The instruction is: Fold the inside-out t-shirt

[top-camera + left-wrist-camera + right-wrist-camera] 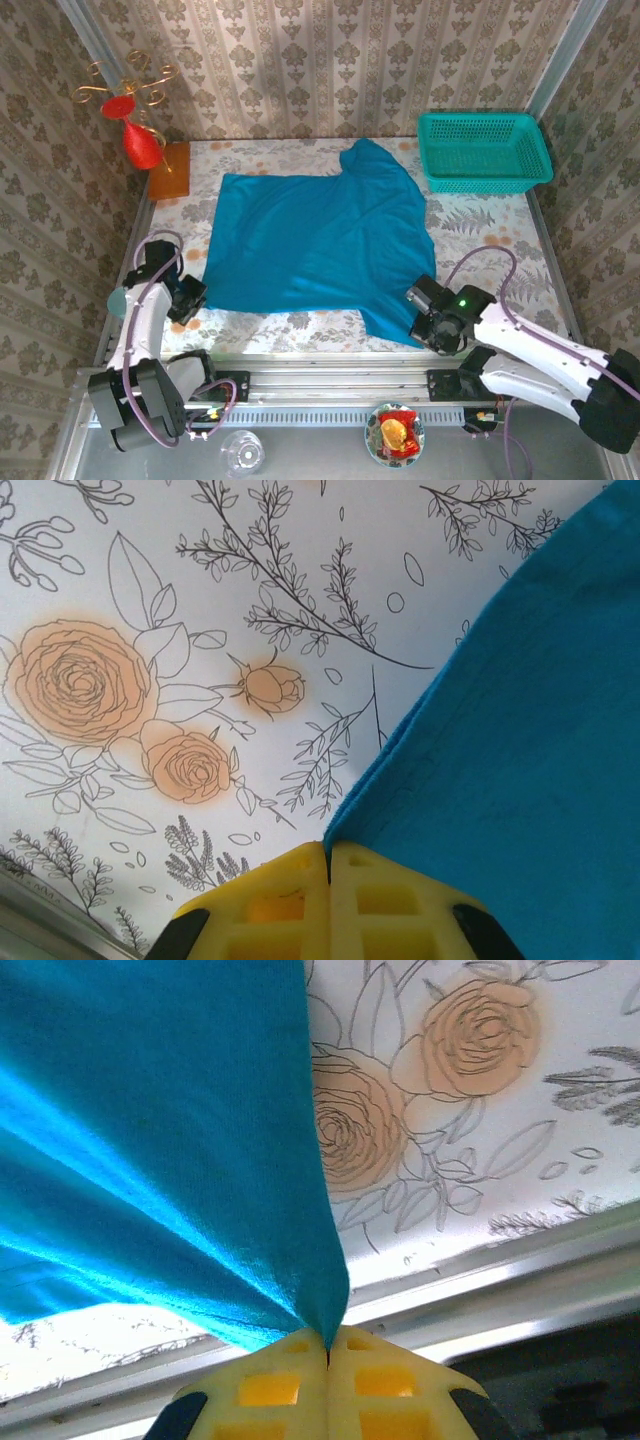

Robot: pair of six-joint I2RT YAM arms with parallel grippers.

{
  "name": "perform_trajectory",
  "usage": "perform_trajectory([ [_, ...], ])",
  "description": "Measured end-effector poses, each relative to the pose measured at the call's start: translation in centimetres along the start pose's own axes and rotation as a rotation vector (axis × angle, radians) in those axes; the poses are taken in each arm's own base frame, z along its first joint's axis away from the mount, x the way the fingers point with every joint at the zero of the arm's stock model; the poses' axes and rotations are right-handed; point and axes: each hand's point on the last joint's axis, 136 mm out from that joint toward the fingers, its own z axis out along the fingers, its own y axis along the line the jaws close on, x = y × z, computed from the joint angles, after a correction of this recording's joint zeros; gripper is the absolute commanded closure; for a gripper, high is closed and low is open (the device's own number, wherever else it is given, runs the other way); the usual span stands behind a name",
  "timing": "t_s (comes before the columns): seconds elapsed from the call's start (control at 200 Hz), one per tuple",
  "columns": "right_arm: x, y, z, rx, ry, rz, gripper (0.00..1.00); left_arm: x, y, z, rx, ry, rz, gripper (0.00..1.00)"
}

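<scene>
Floral tabletop (480, 235) has the inside-out t-shirt (320, 240) spread at frame centre. Its lower-right hem is clamped in the right gripper (328, 1348); the left gripper (328, 852) is closed, apparently pinching the lower-left edge.

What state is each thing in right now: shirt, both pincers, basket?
t-shirt: spread out on the table, not yet folded, both near corners gripped.
left pincer: shut on the t-shirt's near left corner.
right pincer: shut on the near right corner, cloth pulled taut into it.
basket: upright, open side up, at the table's far right corner.
</scene>
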Motion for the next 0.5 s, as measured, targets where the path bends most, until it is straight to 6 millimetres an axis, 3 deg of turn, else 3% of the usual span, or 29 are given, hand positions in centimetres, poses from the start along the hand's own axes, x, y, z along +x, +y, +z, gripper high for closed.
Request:
perform_trajectory([
  [0.24,-2.3,2.8,-5.1,-0.083,-0.097,-0.017,1.0,0.1,0.0,-0.4,0.012,-0.013,-0.009,1.0],
  [0.5,-8.1,5.8,-6.6,-0.073,-0.168,0.0,1.0,-1.0,-1.1,0.2,-0.003,0.012,-0.004,1.0],
])
